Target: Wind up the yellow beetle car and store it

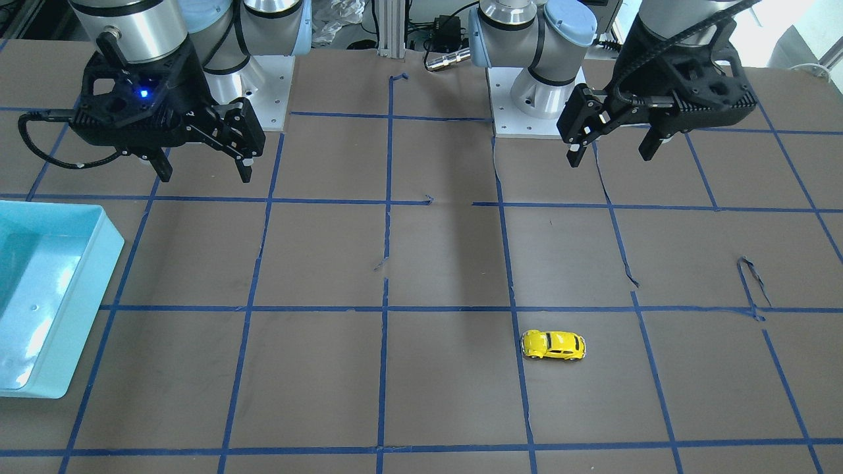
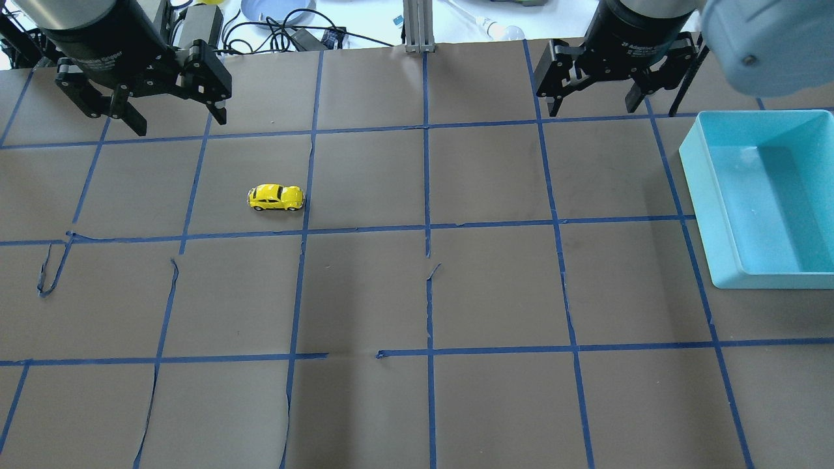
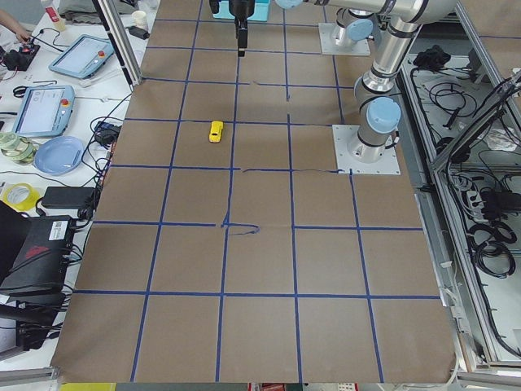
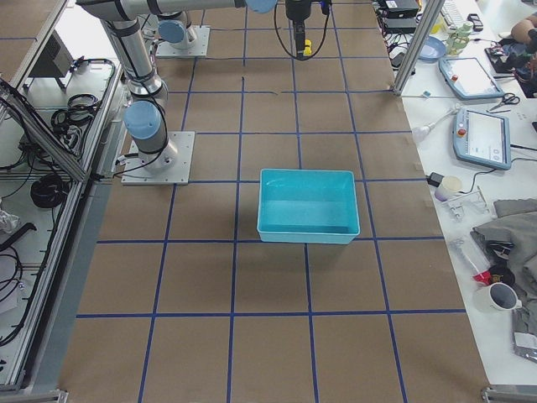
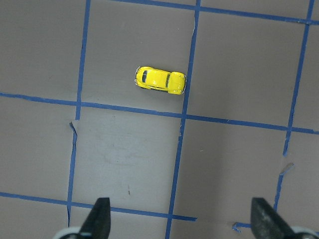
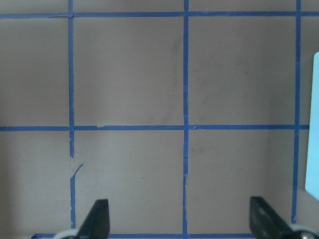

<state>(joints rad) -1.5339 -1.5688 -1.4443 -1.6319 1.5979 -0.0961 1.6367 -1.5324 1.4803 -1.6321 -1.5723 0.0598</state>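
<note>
Layout, seen from overhead. The beetle car lies on the table in its left half, inside one grid cell, just beside a tape line. I find the left end effector hanging above that same side, well apart from the car. The bin sits at the table's right end. The right end effector hangs near it, toward the table's centre.

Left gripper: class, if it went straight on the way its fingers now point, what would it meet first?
Probably the bare brown paper-covered table, not the tiny glossy yellow beetle car, which sits off the line of the open left gripper; depth is unclear.
</note>
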